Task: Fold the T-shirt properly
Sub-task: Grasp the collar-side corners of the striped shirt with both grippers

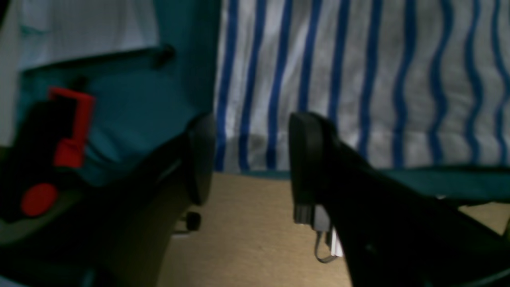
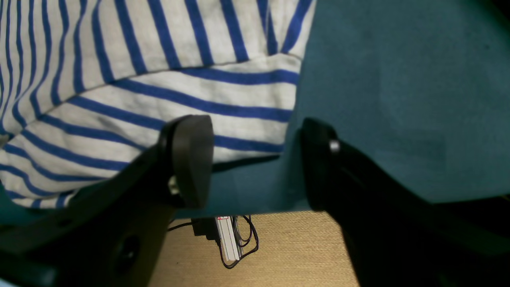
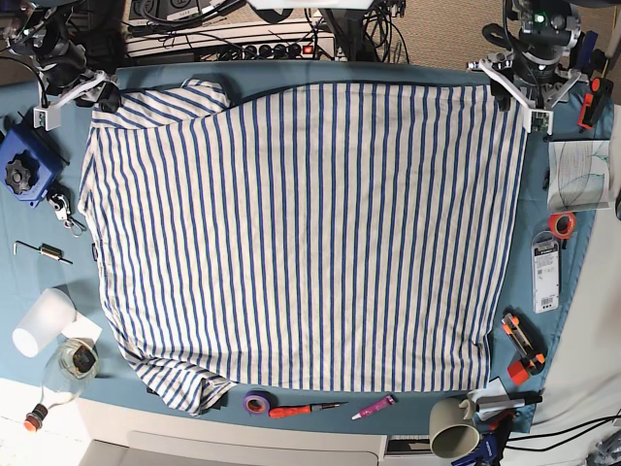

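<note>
The shirt (image 3: 301, 233) lies spread flat on the blue surface (image 3: 320, 74), filling most of it, with one sleeve bunched at the far corner and another at the near edge. No fold looks made yet, so the step in hand seems to be taking hold of the far edge at both corners.

To do it well, each tool should close on the cloth edge only, not on the surface cover beneath, and both should lift together so the stripes stay straight.

The left tool (image 1: 251, 159) is spread, its jaws straddling the shirt's hem at the surface edge, apparently holding nothing. The right tool (image 2: 255, 163) is also spread: one finger sits over the sleeve (image 2: 179, 111), the other over bare surface, so the sleeve's end lies in the gap.
</note>
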### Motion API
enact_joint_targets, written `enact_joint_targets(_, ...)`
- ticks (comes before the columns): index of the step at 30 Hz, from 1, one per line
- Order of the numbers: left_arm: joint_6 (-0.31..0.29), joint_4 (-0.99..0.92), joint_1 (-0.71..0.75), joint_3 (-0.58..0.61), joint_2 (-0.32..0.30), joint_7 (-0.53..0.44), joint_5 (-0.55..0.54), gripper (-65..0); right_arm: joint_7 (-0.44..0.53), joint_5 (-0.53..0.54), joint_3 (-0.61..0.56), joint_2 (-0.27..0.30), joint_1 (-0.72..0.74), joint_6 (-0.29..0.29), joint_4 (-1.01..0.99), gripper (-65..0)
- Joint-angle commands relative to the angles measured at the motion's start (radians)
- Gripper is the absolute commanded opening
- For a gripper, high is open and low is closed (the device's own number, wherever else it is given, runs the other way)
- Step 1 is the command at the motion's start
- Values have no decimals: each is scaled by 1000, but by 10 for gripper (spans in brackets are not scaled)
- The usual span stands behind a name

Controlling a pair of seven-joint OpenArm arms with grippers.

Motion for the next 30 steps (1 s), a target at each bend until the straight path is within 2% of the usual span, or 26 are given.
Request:
enact_joint_targets(1, 5, -5, -10, -3, -6, -14, -6, -343, -11, -9, 8, 14, -5, 2, 10, -300)
enact_joint_targets(6, 2, -111, -74, -3, -6, 6, -14, -343, -11, -9, 8, 14, -5, 2, 10, -300)
enact_joint_targets(11, -24, -200, -119, -3, -6, 113, -79, -351, -9, -9, 8, 14, -5, 3, 10, -301)
enact_joint_targets(14, -24, -205, -120, -3, -6, 165, -113, -446, -2, -8, 8, 14, -5, 2, 10, -303)
enact_joint_targets(15, -24, -204, -120, -3, -6, 172, -113, -495, 0, -8, 8, 14, -5, 2, 10, -320)
enact_joint_targets(18, -24, -202, -120, -3, -6, 215, -111, -650, 5, -8, 8, 14, -5, 2, 10, -446)
enact_joint_targets(22, -24, -175, -120, -3, -6, 300, -111, -650, 21, -8, 8, 14, -5, 2, 10, -603)
enact_joint_targets(24, -24, -151, -120, -3, -6, 330, -112, -650, 23, -8, 9, 14, -5, 2, 12, -649)
enact_joint_targets(30, -24, -31, -111, -3, -6, 380, -111, -650, 23, -1, 31, 14, -5, 2, 40, -650)
